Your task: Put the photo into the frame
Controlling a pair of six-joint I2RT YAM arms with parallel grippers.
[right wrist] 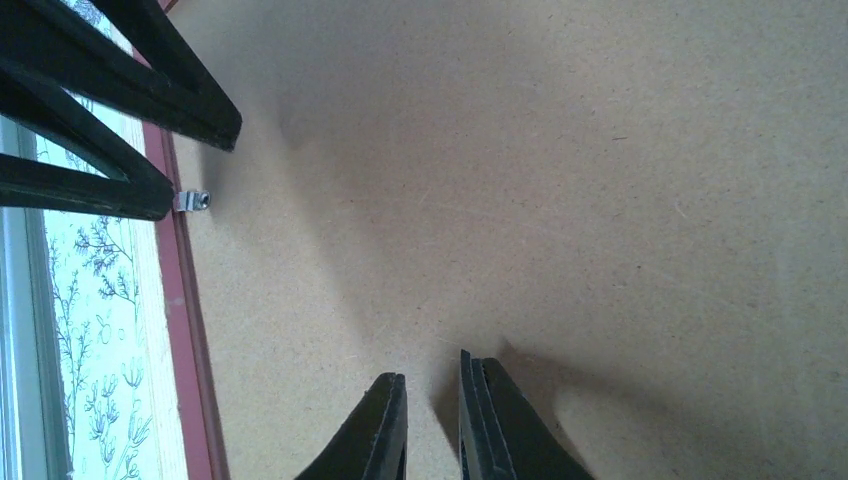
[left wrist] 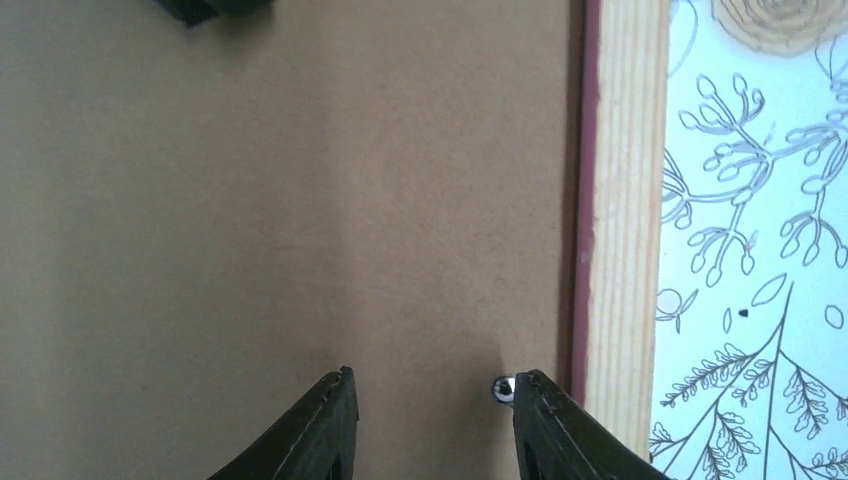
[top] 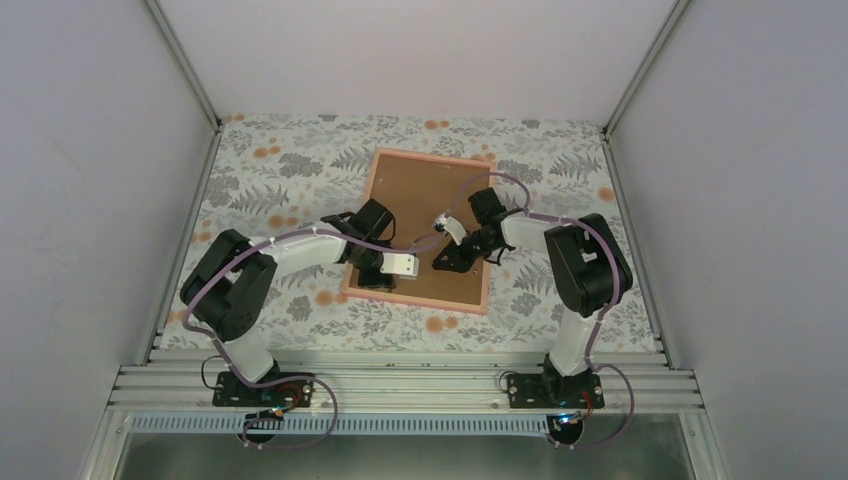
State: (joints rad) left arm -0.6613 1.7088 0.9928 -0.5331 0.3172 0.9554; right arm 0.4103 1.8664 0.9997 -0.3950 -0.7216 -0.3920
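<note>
Frame [top: 430, 154] lies face down on the floral cloth [top: 290, 160], mid-table and a little toward the far side. Brown backing board [top: 420, 195] is up and fills the opening. The long axis runs near-to-far, away from the arm bases, with the far end skewed slightly right. The short edges face the arms and the back wall. Thin pink rim shows all round from the top camera. The left wrist camera shows the rear of the rim as bare pale wood with a dark pink inner lip against the board.

Left gripper [left wrist: 432, 390] is over the near-left part of the board, just inside the near rim. Its fingers are moderately apart with nothing between them, only board below. A small metal tab [left wrist: 503, 390] sits at the board's edge, right against the tip of the finger nearer the rim. Can't tell whether that finger actually touches it.

Right gripper [right wrist: 430, 368] is over the middle of the board, pointing toward the left gripper. Its fingers are pinched to a thin slit, gripping nothing. The tips are low over the board with a shadow close under them. Contact unclear.

The right wrist camera sees both left fingertips by the near rim, with the tab next to the lower one.
</note>
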